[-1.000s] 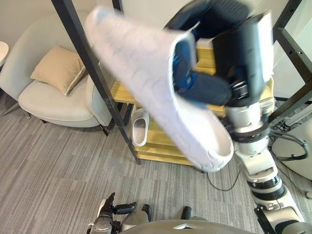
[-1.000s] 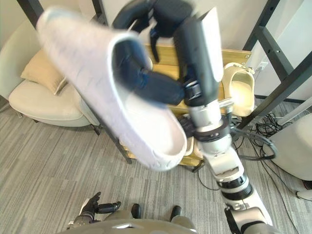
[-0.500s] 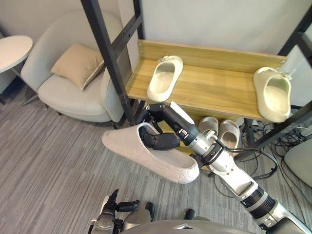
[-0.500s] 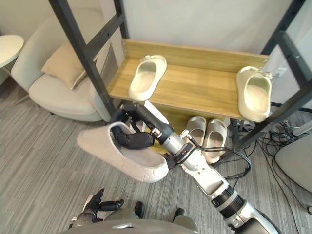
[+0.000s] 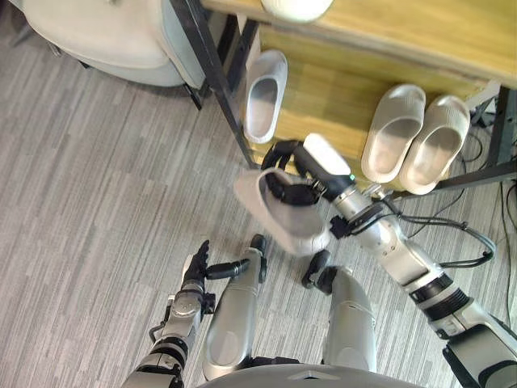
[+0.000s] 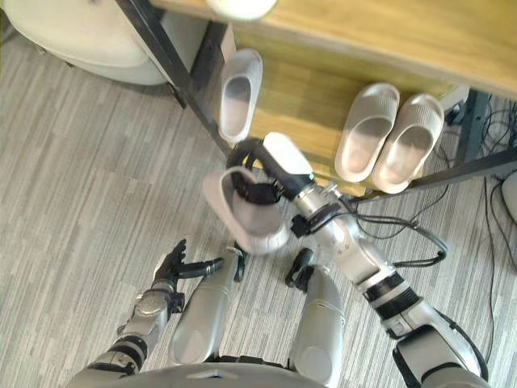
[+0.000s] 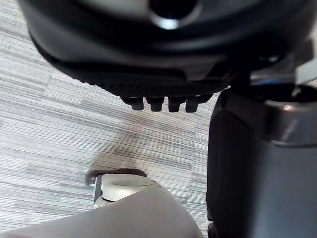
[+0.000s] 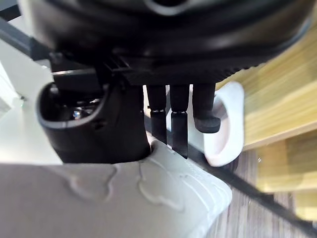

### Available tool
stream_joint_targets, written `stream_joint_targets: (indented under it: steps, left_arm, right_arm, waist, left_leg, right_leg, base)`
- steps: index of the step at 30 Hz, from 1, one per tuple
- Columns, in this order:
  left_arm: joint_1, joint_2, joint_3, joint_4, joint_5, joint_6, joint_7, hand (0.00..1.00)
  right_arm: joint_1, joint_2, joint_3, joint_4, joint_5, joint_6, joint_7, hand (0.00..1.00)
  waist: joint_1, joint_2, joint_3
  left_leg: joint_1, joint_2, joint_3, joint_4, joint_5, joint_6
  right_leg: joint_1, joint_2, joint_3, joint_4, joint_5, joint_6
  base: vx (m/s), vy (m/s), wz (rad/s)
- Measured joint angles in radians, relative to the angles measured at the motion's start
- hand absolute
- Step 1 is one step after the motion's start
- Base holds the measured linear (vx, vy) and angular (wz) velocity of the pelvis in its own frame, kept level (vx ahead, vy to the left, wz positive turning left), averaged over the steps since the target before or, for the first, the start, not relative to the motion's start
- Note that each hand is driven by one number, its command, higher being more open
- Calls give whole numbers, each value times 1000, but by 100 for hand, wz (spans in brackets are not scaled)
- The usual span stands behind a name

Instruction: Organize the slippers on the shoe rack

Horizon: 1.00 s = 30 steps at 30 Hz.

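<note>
My right hand is shut on a white slipper, with its fingers hooked inside the opening. It holds the slipper tilted above the carpet, just before the front edge of the rack's lower wooden shelf. A single pale slipper lies at that shelf's left end, and a pair lies at its right. The heel of another slipper shows on the upper shelf. My left hand hangs low at the left, open and holding nothing.
A black slanted frame post stands just left of the held slipper. A light armchair sits at the far left. Grey striped carpet spreads to the left. Cables trail on the floor at the right.
The camera has tilted down towards the floor. My right hand has brought the white slipper down from close before the camera to the level of the lower shelf.
</note>
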Motion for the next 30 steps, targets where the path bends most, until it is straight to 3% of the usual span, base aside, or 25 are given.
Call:
stream_joint_targets:
  steps: [6, 18, 23, 30]
  left_arm:
    - [-5, -23, 79, -106, -29, -18, -3, 100]
    - [-18, -46, 114, -168, -38, -18, -1, 100]
    - [-17, -45, 105, -188, -48, -18, 5, 100]
    - [-17, -41, 71, -234, -70, -21, 17, 100]
  right_arm:
    - [-20, 29, -152, -134, -79, 24, -162, 0]
    - [-88, 46, -235, -183, -149, 84, -266, 0]
    - [-166, 46, -236, -93, -158, 112, -310, 0]
    - [-350, 47, -222, 215, -158, 185, -339, 0]
  waist:
    - [2, -15, 11]
    - [24, -26, 19]
    - [34, -34, 20]
    - [58, -37, 21]
  left_leg:
    - [-210, 31, 0, 264, -102, -12]
    - [-305, 33, -35, 366, -128, -46]
    - [-327, 33, -41, 368, -127, -52]
    - [-384, 33, -51, 404, -129, -58]
  right_leg:
    - [-211, -20, 34, 261, -108, -17]
    - [-291, -44, 9, 391, -180, -48]
    - [-313, -48, 1, 403, -190, -55]
    - [-361, -57, -6, 441, -204, -61]
  base:
    - [-116, -31, -12]
    - [-26, 6, 6]
    - [4, 2, 3]
    - [4, 19, 3]
